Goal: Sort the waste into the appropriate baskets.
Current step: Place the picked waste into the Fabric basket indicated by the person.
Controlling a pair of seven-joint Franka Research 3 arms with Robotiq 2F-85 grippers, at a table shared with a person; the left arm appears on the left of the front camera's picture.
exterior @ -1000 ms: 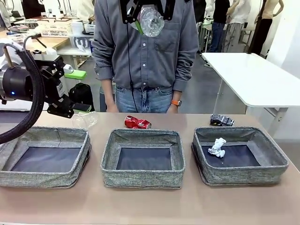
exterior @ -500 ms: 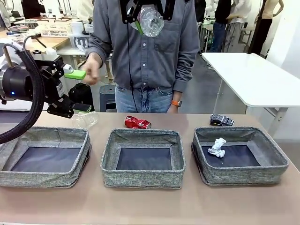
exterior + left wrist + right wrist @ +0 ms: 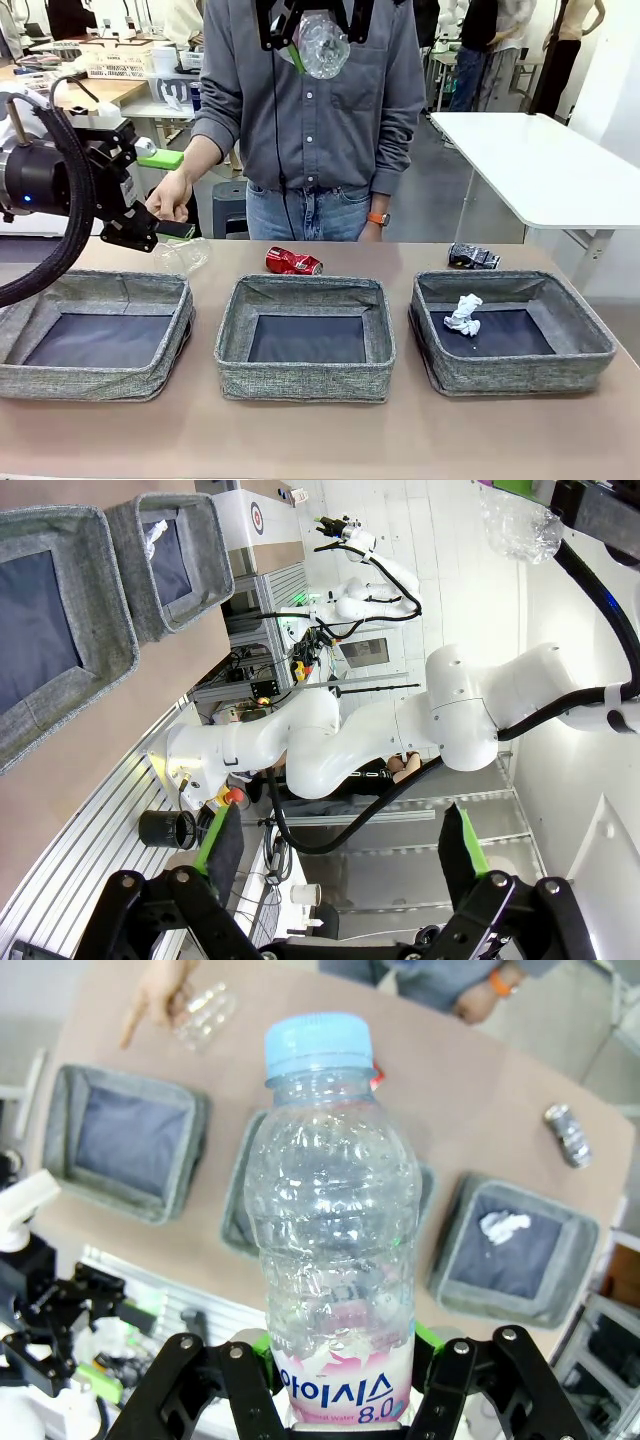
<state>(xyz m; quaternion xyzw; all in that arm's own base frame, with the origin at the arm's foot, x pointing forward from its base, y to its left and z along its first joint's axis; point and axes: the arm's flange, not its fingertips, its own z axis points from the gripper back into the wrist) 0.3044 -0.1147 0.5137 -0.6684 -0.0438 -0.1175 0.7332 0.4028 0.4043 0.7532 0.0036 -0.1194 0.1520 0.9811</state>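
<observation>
High over the table my right gripper [image 3: 345, 1360] is shut on a level clear bottle [image 3: 335, 1210] with a blue cap and pinkish label, also seen as the bottle [image 3: 322, 45] in the front view. My left gripper [image 3: 168, 195] hangs open and empty at the far left. Just past it, a person's hand [image 3: 170, 203] reaches down to a second clear bottle [image 3: 185, 256] lying on the table. A red can [image 3: 293, 262] and a dark can [image 3: 473, 257] lie behind the three grey baskets [image 3: 305, 383]. The right basket [image 3: 520, 375] holds a white paper wad [image 3: 463, 314].
The person stands at the far edge, behind the middle basket. The left basket [image 3: 100, 383] and the middle one have bare dark bottoms. A strip of bare table runs along the near edge. A white table [image 3: 540, 160] stands beyond at the right.
The person's hand has come out from the side and dropped down to the clear bottle at the far left. Neither arm has moved.
</observation>
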